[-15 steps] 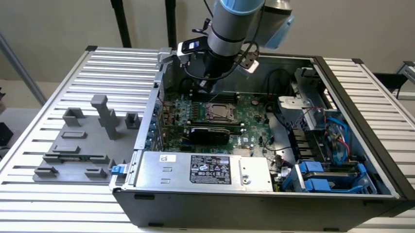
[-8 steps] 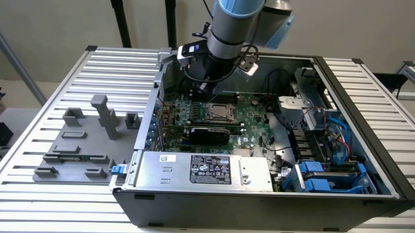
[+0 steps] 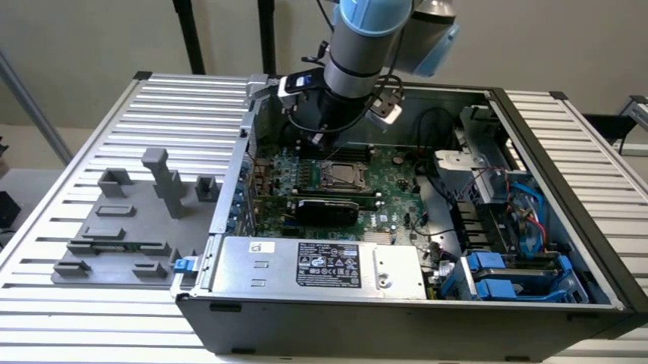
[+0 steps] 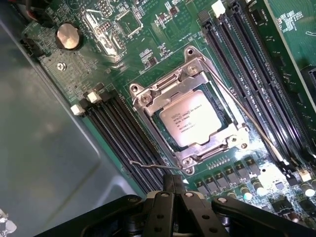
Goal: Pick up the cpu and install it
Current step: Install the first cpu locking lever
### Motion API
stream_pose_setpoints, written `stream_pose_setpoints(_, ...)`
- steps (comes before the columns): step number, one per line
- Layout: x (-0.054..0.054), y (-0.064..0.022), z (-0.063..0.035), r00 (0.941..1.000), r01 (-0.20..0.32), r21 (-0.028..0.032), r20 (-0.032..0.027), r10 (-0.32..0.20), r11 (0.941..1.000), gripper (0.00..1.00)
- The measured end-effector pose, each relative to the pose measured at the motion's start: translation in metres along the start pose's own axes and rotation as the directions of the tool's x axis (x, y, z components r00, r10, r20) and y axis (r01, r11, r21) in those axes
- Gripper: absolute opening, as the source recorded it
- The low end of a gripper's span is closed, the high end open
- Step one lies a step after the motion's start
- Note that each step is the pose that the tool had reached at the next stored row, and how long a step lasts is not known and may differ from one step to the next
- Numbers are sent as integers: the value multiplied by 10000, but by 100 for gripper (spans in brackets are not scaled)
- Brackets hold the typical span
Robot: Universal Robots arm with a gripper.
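- The small flat square cpu with its silver-beige metal top (image 4: 193,122) lies flat in the opening of the dark square metal-framed socket (image 4: 163,90), printed side up.
- That socket sits on the green motherboard (image 4: 148,54), between two banks of long black memory slots (image 4: 247,69).
- A round silver coin battery (image 4: 68,36) is set in the board, well apart from the socket.
- The black tool (image 4: 174,183) has its fingers pressed together with nothing between them; it hangs over the board near one corner of the socket frame, clear of the cpu.
- In the exterior view the tool (image 3: 322,144) reaches down into the open dark grey computer case (image 3: 405,326), just above the cpu (image 3: 342,176).
- A silver power supply box (image 3: 303,265) with a black label fills the near part of the case.
- The case stands on a ribbed grey metal surface (image 3: 102,136).
- A grey plastic fixture of blocks (image 3: 121,227) lies on the surface to the exterior view's left of the case.
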State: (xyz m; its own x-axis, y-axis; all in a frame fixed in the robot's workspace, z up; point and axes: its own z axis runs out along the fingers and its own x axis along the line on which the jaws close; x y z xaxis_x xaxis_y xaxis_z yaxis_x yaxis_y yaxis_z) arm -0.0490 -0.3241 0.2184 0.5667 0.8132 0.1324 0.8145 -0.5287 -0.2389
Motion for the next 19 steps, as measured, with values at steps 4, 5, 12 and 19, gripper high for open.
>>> stream_pose_setpoints(4,23,2,39,9999,-108,-52,-6,108,9999,11)
stream_pose_setpoints(5,29,2,51,9999,-132,-65,-5,132,9999,11)
stream_pose_setpoints(12,52,25,107,9996,-287,-149,42,288,9995,11)
stream_pose_setpoints(19,105,75,135,9991,-410,-244,124,413,9989,11)
